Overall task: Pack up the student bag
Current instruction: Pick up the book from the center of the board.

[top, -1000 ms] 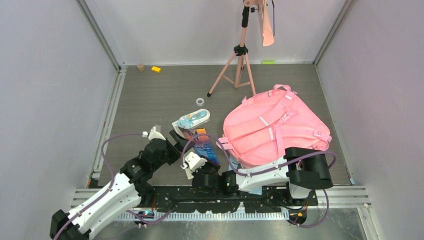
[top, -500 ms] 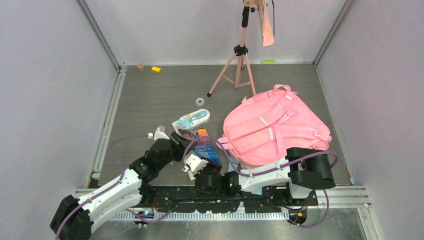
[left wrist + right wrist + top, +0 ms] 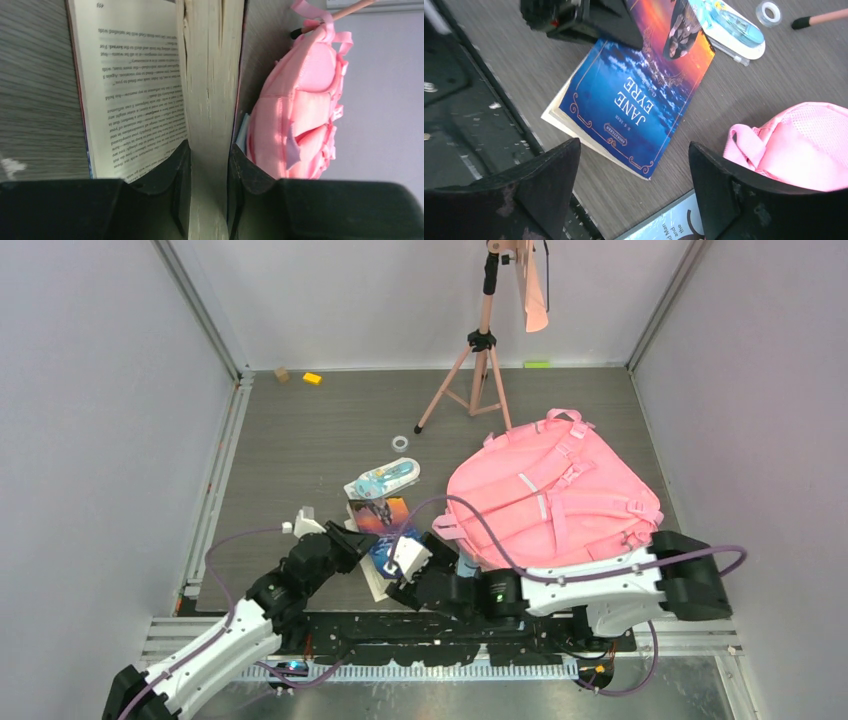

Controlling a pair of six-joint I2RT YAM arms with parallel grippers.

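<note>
A pink backpack (image 3: 552, 502) is seen near the desk's right edge, a book (image 3: 385, 530) beside it

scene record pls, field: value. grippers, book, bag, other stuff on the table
left gripper: shut on the page block of the book
right gripper: open, hovering over the book, holding nothing
book: blue "Jane Eyre" paperback, partly open, one side lifted by the left gripper
student bag: pink backpack, lying strap side up, right of the book
pencil case: pale blue, just behind the book
tape roll: small clear ring, behind the pencil case
tripod: pink, standing at the back
second book: only a corner visible by the bag
</note>
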